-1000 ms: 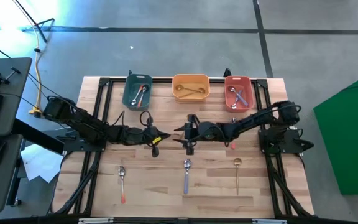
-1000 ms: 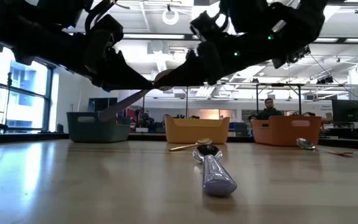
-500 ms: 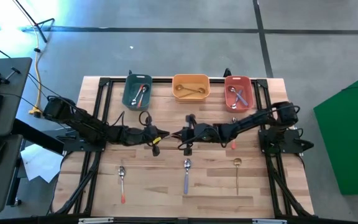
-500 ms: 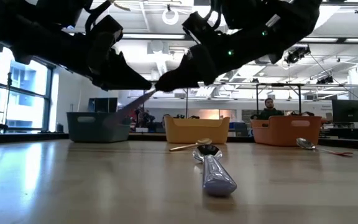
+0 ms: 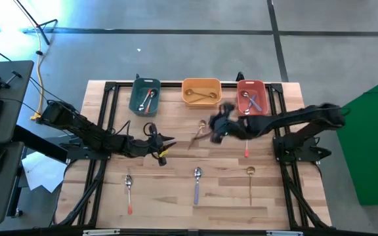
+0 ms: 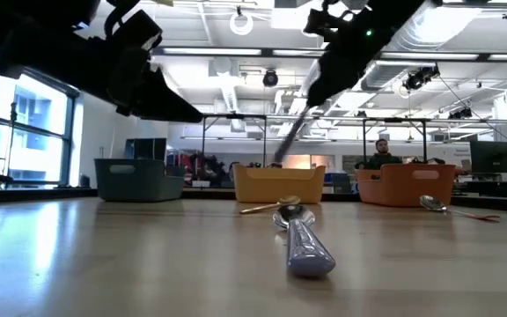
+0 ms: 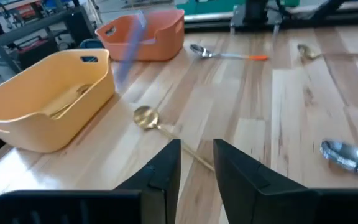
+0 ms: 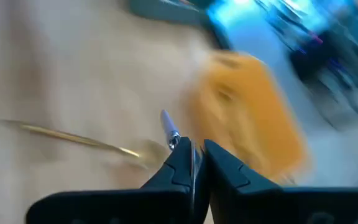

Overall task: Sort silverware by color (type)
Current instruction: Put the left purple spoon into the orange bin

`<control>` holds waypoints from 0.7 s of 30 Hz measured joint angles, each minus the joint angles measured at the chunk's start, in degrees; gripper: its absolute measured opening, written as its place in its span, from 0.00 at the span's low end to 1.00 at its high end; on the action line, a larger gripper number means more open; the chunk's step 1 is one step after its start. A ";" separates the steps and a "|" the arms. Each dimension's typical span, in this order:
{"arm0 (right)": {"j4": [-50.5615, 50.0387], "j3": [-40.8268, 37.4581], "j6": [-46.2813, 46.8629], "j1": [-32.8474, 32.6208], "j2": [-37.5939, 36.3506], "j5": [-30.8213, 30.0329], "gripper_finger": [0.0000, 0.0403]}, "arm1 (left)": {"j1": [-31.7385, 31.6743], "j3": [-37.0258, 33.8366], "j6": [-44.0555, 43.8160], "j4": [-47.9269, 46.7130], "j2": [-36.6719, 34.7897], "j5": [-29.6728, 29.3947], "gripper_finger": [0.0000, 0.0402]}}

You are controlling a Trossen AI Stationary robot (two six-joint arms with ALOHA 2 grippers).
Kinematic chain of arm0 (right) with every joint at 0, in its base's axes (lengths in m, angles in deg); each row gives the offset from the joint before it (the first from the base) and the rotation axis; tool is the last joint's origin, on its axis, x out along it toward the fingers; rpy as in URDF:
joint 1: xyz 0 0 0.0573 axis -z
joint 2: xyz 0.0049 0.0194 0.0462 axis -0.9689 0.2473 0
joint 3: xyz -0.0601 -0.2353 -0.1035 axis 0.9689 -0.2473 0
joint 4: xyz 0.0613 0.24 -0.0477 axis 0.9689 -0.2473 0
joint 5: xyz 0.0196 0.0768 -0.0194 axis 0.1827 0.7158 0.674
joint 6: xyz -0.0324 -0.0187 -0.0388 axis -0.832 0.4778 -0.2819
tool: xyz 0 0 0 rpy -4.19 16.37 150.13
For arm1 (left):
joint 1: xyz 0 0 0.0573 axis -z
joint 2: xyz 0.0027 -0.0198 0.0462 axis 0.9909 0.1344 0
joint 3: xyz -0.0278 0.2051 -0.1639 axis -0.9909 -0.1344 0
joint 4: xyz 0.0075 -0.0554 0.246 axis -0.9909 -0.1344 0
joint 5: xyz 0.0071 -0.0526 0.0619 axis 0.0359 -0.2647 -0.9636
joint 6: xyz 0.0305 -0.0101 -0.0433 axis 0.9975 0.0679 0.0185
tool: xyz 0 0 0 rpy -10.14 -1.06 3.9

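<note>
Blue-handled and slim, a spoon (image 8: 168, 135) is pinched between the closed fingers of the right end effector (image 5: 216, 129), lifted above the table (image 5: 176, 196) just in front of the yellow bin (image 5: 201, 91). The left end effector (image 7: 196, 163) hangs low over the middle of the table with its fingers a narrow gap apart and nothing between them. The step in hand looks like carrying this spoon to its bin. The red bin (image 5: 251, 97) already holds a blue-handled piece, so the next move probably calls for a swing toward that bin and a release above it.

A gold spoon (image 5: 197, 136) lies on the table directly beneath the raised one. Nearer the front edge, three pieces wait in a row: a red-handled spoon (image 5: 129, 192), a blue-handled spoon (image 5: 197, 184) and a gold spoon (image 5: 250, 181). Another red-handled spoon (image 5: 247, 149) lies under the right arm. The teal bin (image 5: 144, 96) stands at the far left. The yellow bin's wall is the nearest obstacle.
</note>
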 joint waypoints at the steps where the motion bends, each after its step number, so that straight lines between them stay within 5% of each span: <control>1: -4.44 0.80 2.23 0.90 -1.41 -2.71 0.02 | 0.27 0.00 0.00 -0.66 0.00 -0.09 0.22; 5: -16.29 1.28 8.71 5.96 -6.58 -11.73 0.02 | 1.47 -0.02 -0.42 -3.64 0.02 0.11 0.21; 12: -18.17 -5.92 5.46 20.67 -9.49 -12.55 0.02 | 2.39 -0.02 -0.90 -4.31 0.02 -0.22 0.21; 21: -1.41 -14.90 -7.65 37.78 -9.49 -0.40 0.02 | 2.37 -0.02 -0.92 -4.48 0.02 -0.24 0.21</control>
